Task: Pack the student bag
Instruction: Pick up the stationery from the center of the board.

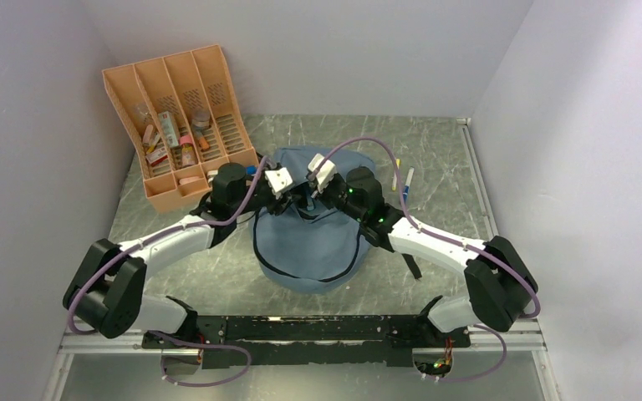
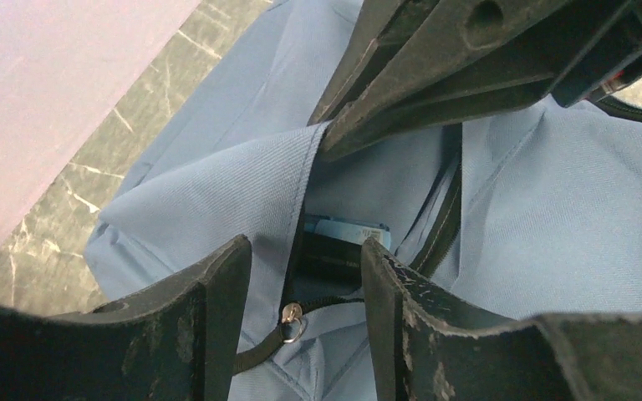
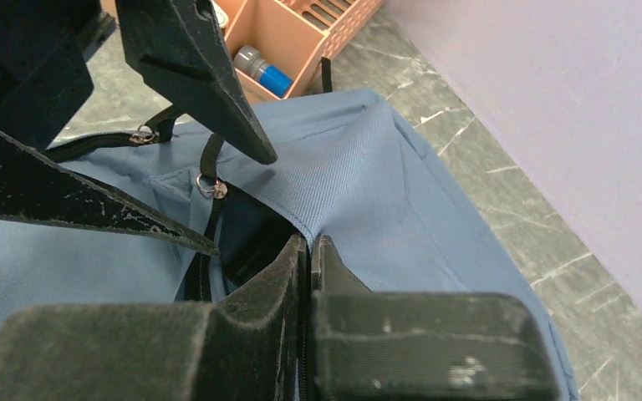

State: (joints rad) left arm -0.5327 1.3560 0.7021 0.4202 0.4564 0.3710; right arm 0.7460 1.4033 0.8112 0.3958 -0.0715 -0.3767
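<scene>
- The student bag lies mid-table, just ahead of both arms, with its top end under the two grippers.
- The right gripper is clamped tight on a fold of the bag's fabric at the rim of the opening, and the cloth rises to a peak there.
- The left gripper hangs roughly half open over that opening, gripping nothing, with a zipper pull between its fingers.
- A dark item shows inside the bag.
</scene>
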